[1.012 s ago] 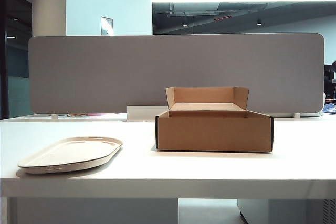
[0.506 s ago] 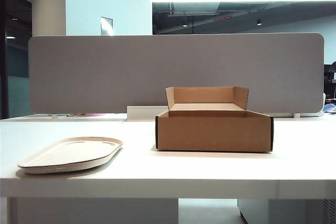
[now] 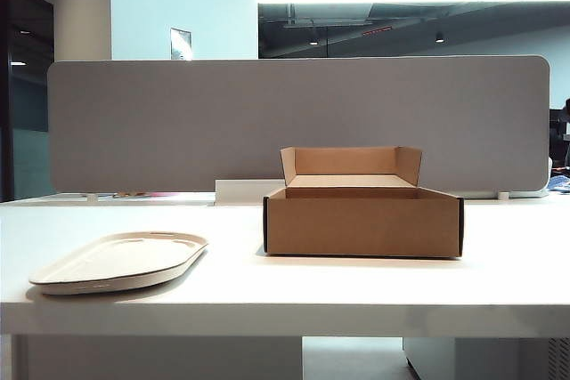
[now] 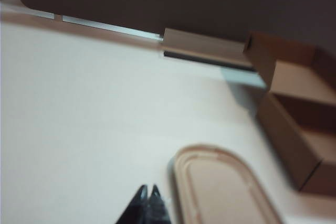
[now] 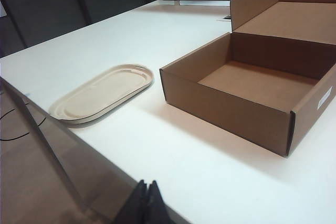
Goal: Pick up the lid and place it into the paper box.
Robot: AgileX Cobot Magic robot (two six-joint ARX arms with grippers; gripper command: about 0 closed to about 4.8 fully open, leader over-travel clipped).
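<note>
Exterior view showed lid [image 3: 120,261] near desk's [image 3: 356,287] front-left corner, outside box [image 3: 363,220]; left gripper [image 4: 146,196] and right gripper [image 5: 146,192] had jaws together, so opening and reaching seemed next.

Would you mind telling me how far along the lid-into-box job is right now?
Nothing looks done yet: the lid lies on the table left of the paper box, which stands open and empty. Nothing is in hand: the left hand and right hand are both shut, holding nothing. Grasping, lifting and placing remain.
</note>
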